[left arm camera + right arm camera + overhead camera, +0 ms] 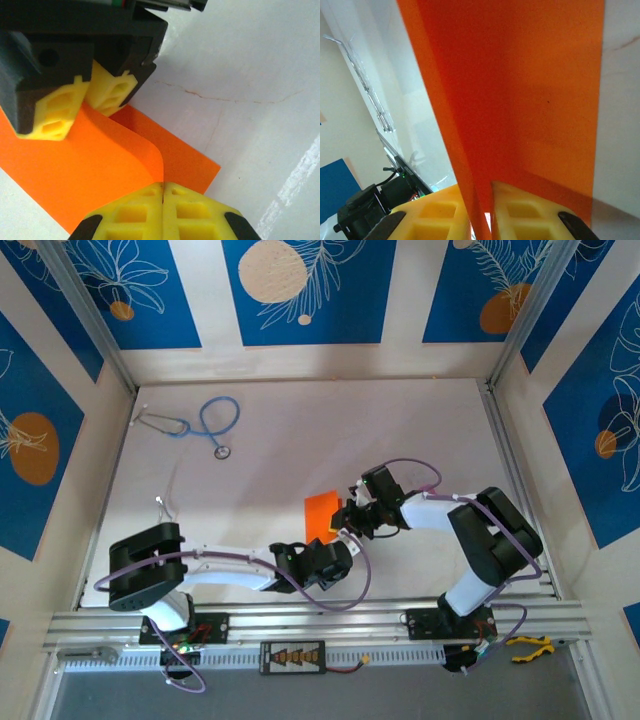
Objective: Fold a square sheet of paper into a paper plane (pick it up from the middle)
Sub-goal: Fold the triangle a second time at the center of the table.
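The left gripper pinches the orange sheet of paper (322, 512) near the middle of the table's (300, 440) near edge. From above we also see a blue stethoscope (205, 425) toward the far left corner. At the left wrist, the left gripper (163, 187) clamps a curled fold, the right gripper (85, 107) facing it; at the right wrist, paper runs between its narrowly parted jaws.

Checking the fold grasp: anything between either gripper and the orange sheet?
Nothing visible. The left gripper pinches the orange sheet, and the right gripper has its parted jaws around the sheet, which curls up between them. The blue stethoscope lies far off, back left.
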{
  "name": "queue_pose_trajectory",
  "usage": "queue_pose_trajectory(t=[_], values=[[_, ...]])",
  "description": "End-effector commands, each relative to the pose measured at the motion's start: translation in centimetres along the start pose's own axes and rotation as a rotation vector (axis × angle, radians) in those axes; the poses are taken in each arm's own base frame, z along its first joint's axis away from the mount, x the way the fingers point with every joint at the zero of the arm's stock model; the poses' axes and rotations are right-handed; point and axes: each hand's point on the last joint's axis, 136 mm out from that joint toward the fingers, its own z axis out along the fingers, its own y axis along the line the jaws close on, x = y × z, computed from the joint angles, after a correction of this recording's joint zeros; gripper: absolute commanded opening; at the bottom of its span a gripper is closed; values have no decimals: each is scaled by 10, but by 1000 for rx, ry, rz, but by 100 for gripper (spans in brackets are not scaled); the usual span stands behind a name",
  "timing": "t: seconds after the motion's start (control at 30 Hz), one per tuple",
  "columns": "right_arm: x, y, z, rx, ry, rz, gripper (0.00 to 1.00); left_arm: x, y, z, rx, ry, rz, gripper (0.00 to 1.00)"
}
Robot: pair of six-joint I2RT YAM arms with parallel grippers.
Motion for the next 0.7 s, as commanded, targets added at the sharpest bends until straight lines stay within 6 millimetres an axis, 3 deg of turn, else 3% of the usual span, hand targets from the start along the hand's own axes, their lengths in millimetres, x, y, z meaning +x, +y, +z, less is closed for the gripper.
queue_pose_trajectory(t=[0.0,0.43,0.67], values=[[3,-3,-3,8,4,0,18,1,2,-4,17,13,-32,0],[1,-1,-14,17,-41,-13,22,-6,9,-9,79,-25,-120,0],[-3,-7,-35,50,-117,-7,34,-7,13,-9,126,-20,-181,0]])
